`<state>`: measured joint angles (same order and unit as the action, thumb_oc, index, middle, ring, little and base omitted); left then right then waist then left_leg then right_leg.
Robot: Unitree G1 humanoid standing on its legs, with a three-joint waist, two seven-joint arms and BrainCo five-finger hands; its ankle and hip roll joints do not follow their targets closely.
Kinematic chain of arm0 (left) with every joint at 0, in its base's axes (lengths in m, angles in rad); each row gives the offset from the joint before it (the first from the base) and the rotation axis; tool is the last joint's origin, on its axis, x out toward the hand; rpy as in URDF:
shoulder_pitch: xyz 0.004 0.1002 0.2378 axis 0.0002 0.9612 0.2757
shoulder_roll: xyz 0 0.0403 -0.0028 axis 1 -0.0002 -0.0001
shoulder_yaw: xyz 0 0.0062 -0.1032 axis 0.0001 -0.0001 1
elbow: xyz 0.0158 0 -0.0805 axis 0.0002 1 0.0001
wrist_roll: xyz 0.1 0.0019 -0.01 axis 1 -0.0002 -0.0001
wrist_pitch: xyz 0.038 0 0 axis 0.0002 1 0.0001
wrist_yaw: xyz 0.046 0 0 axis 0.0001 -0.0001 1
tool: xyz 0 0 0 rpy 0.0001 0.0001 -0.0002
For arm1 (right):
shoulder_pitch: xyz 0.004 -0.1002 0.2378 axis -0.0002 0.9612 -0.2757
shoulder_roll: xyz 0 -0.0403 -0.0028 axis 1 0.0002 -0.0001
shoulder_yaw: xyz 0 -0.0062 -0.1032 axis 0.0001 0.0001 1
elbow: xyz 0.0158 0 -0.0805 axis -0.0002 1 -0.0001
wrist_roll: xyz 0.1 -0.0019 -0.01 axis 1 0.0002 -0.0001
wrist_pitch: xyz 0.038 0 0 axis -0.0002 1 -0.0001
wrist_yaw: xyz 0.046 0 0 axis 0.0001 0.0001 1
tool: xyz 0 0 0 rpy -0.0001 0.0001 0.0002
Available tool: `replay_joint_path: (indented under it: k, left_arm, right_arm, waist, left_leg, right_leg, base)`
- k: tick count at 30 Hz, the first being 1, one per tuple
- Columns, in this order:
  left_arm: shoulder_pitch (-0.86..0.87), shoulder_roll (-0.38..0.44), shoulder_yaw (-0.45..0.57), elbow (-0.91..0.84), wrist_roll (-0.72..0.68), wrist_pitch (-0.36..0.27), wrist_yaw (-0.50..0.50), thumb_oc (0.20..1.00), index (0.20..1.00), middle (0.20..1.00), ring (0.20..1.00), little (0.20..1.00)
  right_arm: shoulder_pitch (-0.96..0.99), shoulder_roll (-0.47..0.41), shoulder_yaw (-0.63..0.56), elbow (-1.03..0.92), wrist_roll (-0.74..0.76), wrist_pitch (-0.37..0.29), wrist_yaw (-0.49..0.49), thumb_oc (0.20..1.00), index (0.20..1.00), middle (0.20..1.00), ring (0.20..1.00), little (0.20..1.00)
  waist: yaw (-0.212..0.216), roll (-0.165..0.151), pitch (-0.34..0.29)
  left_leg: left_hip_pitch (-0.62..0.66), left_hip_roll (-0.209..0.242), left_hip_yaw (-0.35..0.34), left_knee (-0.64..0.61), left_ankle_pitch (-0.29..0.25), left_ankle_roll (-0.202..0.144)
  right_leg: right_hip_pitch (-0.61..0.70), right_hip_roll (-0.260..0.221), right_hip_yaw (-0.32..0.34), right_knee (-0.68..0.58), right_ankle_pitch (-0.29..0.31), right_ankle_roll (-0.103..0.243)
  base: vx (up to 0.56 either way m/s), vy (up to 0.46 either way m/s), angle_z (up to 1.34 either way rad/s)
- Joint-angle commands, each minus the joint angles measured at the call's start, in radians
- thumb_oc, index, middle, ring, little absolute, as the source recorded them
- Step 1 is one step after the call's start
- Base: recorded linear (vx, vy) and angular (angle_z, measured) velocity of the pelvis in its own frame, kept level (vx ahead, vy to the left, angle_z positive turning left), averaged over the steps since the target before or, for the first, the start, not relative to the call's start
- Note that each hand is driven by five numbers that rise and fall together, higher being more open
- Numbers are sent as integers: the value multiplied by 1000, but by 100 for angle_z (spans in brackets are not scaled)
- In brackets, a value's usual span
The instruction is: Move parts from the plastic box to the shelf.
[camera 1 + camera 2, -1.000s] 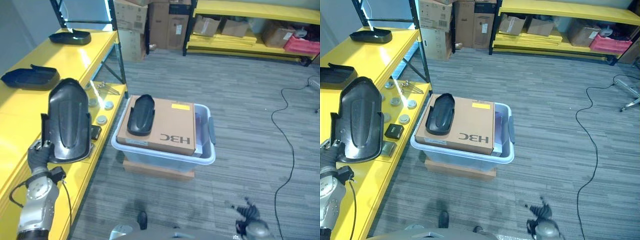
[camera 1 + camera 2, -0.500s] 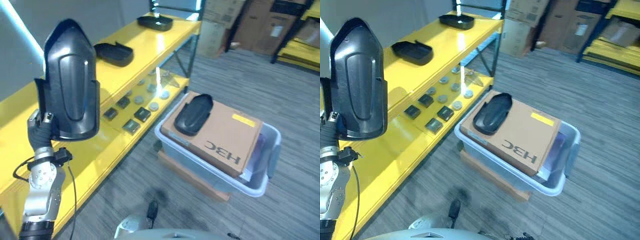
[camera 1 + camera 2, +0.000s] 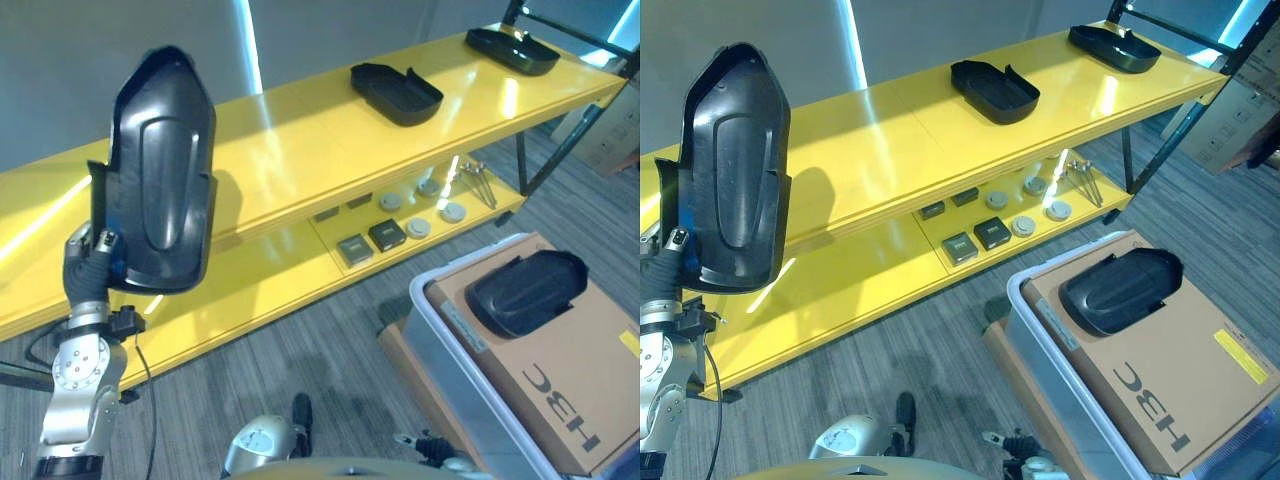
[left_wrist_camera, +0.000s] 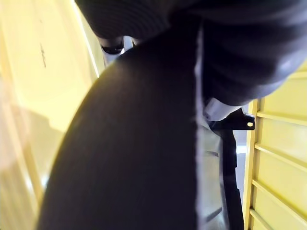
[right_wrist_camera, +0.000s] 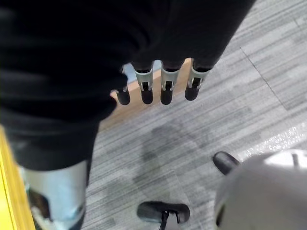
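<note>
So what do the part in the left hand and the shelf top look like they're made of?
The part in the left hand looks like moulded black plastic, matte with a soft sheen and pressed ribs. The shelf top looks like yellow painted metal or laminate, glossy enough to mirror the lights; which one, I cannot tell.

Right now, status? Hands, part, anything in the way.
Left hand shut on black part, held upright in front of yellow shelf. Right hand open, over floor. Two parts on shelf top, further along.

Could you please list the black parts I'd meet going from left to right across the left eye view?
Held part in the left robot hand → nearer shelf part → part on the cardboard box, overlapping the far shelf part.
</note>
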<state>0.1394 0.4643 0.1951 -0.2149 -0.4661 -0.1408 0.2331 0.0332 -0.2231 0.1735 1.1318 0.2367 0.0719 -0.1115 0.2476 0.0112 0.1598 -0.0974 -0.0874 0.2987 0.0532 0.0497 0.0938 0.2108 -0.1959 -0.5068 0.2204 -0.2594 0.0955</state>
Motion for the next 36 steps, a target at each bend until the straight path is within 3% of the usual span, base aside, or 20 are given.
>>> replay_joint_path:
  k: [1,2,3,4,8,10,11,12,14,16,17,21,26,27,28,29,33,34,35,36]
  left_arm:
    - [-85,57,40,-38,-3,-82,-3,200,200,200,200,200]
    - [-105,68,26,-28,-6,-72,9,200,200,200,200,200]
    - [-111,70,22,-25,-6,-71,12,200,200,200,200,200]
    - [-137,81,0,-8,4,-61,32,200,200,200,200,200]
    - [-169,84,-39,16,9,-60,78,200,200,200,200,200]
    - [-179,87,-45,14,9,-53,89,200,200,200,200,200]
    - [-192,88,-49,-5,11,-24,91,200,200,200,200,200]
    - [-201,86,-63,-20,9,-9,85,200,200,200,200,200]
    - [-189,80,-77,-37,-13,-14,60,200,200,200,200,200]
    - [-182,62,-69,-42,-16,-19,53,200,200,200,200,200]
    - [-185,37,-82,-47,-9,3,82,200,200,200,200,200]
    - [-193,-1,-103,-70,-2,36,124,200,200,200,200,200]
    - [-197,-19,-97,-63,7,55,155,200,200,200,200,200]
    - [-193,-22,-96,-63,10,57,156,200,200,200,200,200]
    - [-196,-22,-100,-55,1,57,149,200,200,200,200,200]
    - [-211,-26,-107,-44,-9,60,144,200,200,200,200,200]
    - [-247,-28,-125,-6,-72,80,169,200,200,200,200,200]
    - [-258,-36,-136,5,-75,87,196,200,200,200,200,200]
    - [-280,-30,-150,66,-89,62,224,200,200,200,200,200]
    - [-291,-26,-150,108,-90,52,250,200,200,200,200,200]
  right_arm:
    - [80,-30,-29,46,104,1,6,1000,1000,1000,1000,1000]
    - [84,-37,-54,66,123,-7,14,1000,1000,1000,1000,1000]
    - [84,-39,-59,70,130,-9,14,1000,1000,1000,1000,1000]
    - [90,-46,-104,93,182,-7,31,1000,1000,1000,1000,1000]
    - [87,-67,-153,133,215,-12,48,1000,1000,1000,1000,1000]
    - [81,-75,-173,150,206,-16,59,1000,1000,1000,1000,1000]
    - [68,-82,-201,175,191,-16,67,1000,1000,1000,1000,1000]
    - [62,-82,-225,195,176,-14,73,1000,1000,1000,1000,1000]
    - [65,-67,-258,201,167,-8,71,1000,1000,1000,1000,1000]
    - [67,-72,-252,203,157,-3,79,1000,1000,1000,1000,1000]
    - [68,-71,-241,207,130,-13,73,1000,1000,1000,1000,1000]
    - [52,-96,-207,194,128,-5,96,1000,1000,1000,1000,1000]
    - [43,-126,-186,202,80,-3,106,1000,1000,1000,1000,1000]
    - [46,-132,-178,203,71,-10,106,1000,1000,1000,1000,1000]
    - [53,-139,-174,198,75,-8,110,1000,1000,1000,1000,1000]
    - [56,-144,-177,192,80,-9,107,1000,1000,1000,1000,1000]
    - [54,-142,-184,185,97,-15,88,1000,1000,1000,1000,1000]
    - [57,-139,-179,173,102,-12,80,1000,1000,1000,1000,1000]
    - [64,-129,-172,126,130,9,53,1000,1000,1000,1000,1000]
    - [58,-121,-158,104,159,12,50,1000,1000,1000,1000,1000]
  waist:
    - [-33,26,-43]
    - [-50,32,-41]
    - [-52,31,-39]
    - [-83,39,-30]
    - [-139,65,-11]
    - [-157,61,-1]
    - [-174,40,12]
    - [-183,23,11]
    - [-201,16,15]
    - [-203,1,2]
    - [-215,-15,-13]
    - [-214,-34,-30]
    - [-216,-42,-37]
    - [-216,-44,-33]
    - [-217,-48,-23]
    - [-218,-48,-13]
    - [-240,-22,4]
    - [-252,-13,14]
    - [-269,-18,16]
    - [-268,-13,5]
  left_leg:
    - [-56,26,-113,93,-121,-42]
    - [-41,6,-123,96,-139,-15]
    - [-39,-2,-123,96,-143,-8]
    - [-10,-36,-148,96,-165,26]
    - [49,-45,-209,80,-172,35]
    - [66,-41,-225,93,-194,29]
    - [81,-33,-244,107,-215,11]
    - [91,-32,-274,107,-230,-2]
    - [131,-4,-320,103,-254,-15]
    - [157,30,-319,89,-265,-35]
    - [184,88,-310,98,-270,-64]
    - [194,161,-296,128,-246,-111]
    - [95,238,-280,339,-109,-146]
    - [39,256,-279,439,-58,-154]
    - [-59,259,-290,584,-12,-156]
    - [-123,241,-282,612,-10,-148]
    - [-70,239,-139,312,-29,-168]
    - [-77,255,-107,283,9,-174]
    - [-34,252,-80,186,11,-150]
    - [43,207,-131,82,-39,-143]
  right_leg:
    - [-134,-37,29,167,126,43]
    - [-171,-68,67,306,172,56]
    - [-185,-80,78,339,177,62]
    - [-266,-96,158,527,226,74]
    - [-439,-30,268,591,250,53]
    - [-463,-16,284,459,270,53]
    - [-429,-13,286,129,353,58]
    - [-421,-15,329,-66,381,76]
    - [-429,-19,402,-253,431,108]
    - [-381,-18,393,-279,430,120]
    - [-367,2,409,-199,406,115]
    - [-318,41,383,-168,361,70]
    - [-270,106,377,-176,305,4]
    - [-257,124,373,-179,296,-17]
    - [-233,143,369,-191,293,-43]
    - [-210,154,362,-207,292,-50]
    - [-165,153,301,-228,264,-27]
    - [-160,152,292,-207,250,-27]
    - [-165,127,273,-202,261,-28]
    - [-173,112,280,-203,265,-9]
  base:
    - [292,349,11]
    - [166,224,14]
    - [276,338,40]
    - [237,246,47]
    - [176,72,35]
    - [227,-237,37]
    - [422,-526,39]
    - [496,-572,73]
    - [524,-455,116]
    - [536,-512,99]
    - [570,-602,104]
    - [323,-368,42]
    - [173,-280,-17]
    - [65,-232,-18]
    - [59,-263,-5]
    - [37,-155,15]
    - [71,49,42]
    - [75,126,25]
    - [34,191,42]
    - [16,175,51]
